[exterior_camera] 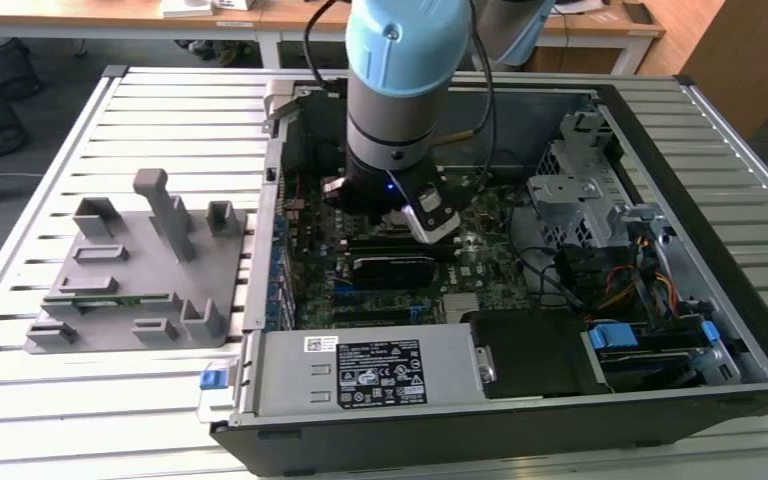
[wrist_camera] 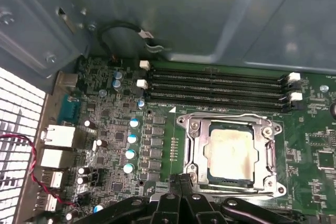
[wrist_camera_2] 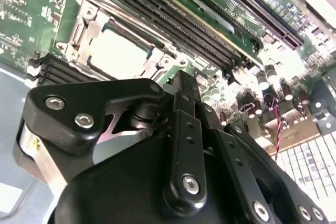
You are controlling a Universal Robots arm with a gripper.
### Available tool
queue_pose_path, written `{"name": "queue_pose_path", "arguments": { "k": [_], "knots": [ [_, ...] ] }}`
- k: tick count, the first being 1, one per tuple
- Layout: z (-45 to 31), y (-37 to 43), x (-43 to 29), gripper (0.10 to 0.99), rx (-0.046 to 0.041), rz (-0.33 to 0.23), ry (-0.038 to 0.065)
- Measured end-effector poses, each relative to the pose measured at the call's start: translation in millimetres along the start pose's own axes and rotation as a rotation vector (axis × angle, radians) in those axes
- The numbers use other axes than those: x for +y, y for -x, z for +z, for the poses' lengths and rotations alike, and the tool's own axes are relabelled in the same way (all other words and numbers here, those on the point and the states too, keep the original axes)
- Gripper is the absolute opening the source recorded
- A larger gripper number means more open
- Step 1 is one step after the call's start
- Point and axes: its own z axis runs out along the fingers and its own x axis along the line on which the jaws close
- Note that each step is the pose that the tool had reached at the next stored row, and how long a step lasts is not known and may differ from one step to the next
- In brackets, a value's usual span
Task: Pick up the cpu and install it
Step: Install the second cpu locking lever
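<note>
The cpu (wrist_camera: 231, 150) lies flat inside the metal socket frame (wrist_camera: 191, 148) on the green motherboard, its pale silver top facing up; it also shows in the second wrist view as the cpu (wrist_camera_2: 118, 53). My gripper (wrist_camera: 178, 181) hovers just beside the socket's edge, fingers pressed together with nothing between them. In the second wrist view the black fingers (wrist_camera_2: 184, 90) end close to the socket's corner, apart from the chip. In the exterior view my arm (exterior_camera: 391, 110) reaches down into the open computer case (exterior_camera: 704, 300), over the middle of the board.
Empty black memory slots (wrist_camera: 215, 85) run beside the socket. A grey fixture (exterior_camera: 144, 270) on the slatted table at the exterior view's left holds a green memory stick (exterior_camera: 111, 298). The power supply (exterior_camera: 357, 370) and drive cage (exterior_camera: 578, 190) crowd the case.
</note>
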Motion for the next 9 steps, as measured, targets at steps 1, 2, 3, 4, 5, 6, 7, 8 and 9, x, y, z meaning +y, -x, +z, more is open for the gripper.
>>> {"name": "queue_pose_path", "arguments": {
  "k": [1, 2, 3, 4, 5, 6, 7, 8, 9],
  "knots": [
    [-1.9, 0.0, 0.6, 0.106, 0.0001, 0.000, 0.001],
    [-3.5, 0.0, 1.1, 0.106, 0.0000, 0.000, 0.001],
    [-4.6, 0.0, 1.4, 0.106, 0.0001, 0.000, 0.001],
    [-5.0, 0.0, 1.5, 0.106, 0.0000, 0.000, 0.001],
    [-5.0, 0.0, 1.6, 0.106, -0.0001, 0.000, 0.001],
    [-5.0, 0.0, 1.6, 0.106, -0.0001, 0.000, 0.001],
    [-5.0, 0.0, 1.6, 0.106, -0.0001, 0.000, 0.001],
    [-5.1, 0.0, 1.6, 0.106, -0.0001, 0.000, 0.001],
    [-5.2, 0.0, 1.6, 0.106, 0.0000, 0.000, 0.001]
  ]
}}
